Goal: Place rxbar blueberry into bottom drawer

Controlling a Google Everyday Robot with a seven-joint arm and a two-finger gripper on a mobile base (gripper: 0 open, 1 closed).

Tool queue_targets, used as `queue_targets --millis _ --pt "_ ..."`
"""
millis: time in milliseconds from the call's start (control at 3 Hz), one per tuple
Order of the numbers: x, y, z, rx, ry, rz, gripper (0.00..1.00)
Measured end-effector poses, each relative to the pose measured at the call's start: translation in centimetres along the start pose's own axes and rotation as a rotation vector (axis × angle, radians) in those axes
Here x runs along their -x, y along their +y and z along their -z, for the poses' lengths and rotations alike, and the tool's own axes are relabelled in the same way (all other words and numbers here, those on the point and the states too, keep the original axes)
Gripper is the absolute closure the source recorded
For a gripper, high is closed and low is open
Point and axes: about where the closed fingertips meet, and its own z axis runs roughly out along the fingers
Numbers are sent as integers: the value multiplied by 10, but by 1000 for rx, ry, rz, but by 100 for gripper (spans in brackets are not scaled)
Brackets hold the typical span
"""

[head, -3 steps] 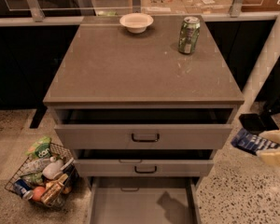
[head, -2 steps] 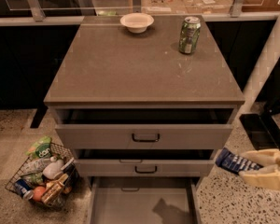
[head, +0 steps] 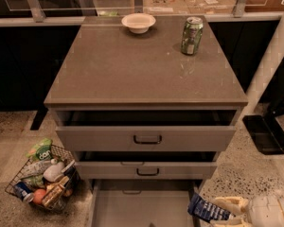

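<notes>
The bottom drawer [head: 132,207] is pulled out at the lower middle of the camera view, a shallow grey tray with a bare floor. My gripper [head: 217,209] comes in from the lower right, its pale fingers shut on the rxbar blueberry [head: 204,210], a dark blue wrapper with pale lettering. The bar sits at the drawer's right edge, just above it. The two upper drawers [head: 146,138] with dark handles stand slightly open.
A green soda can [head: 191,35] and a white bowl [head: 138,22] stand on the cabinet top [head: 132,65]. A wire basket [head: 40,178] of groceries sits on the floor at the left. A dark box [head: 265,134] lies on the floor at the right.
My gripper with the bar has moved left and down, from beside the middle drawer's right end to the right edge of the bottom drawer.
</notes>
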Motion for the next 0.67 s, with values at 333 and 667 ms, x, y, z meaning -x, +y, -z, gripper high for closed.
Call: queue_targets --millis 333,667 --pt "0 0 0 0 0 0 100" --pt "-4 -17 -28 4 -9 23 100"
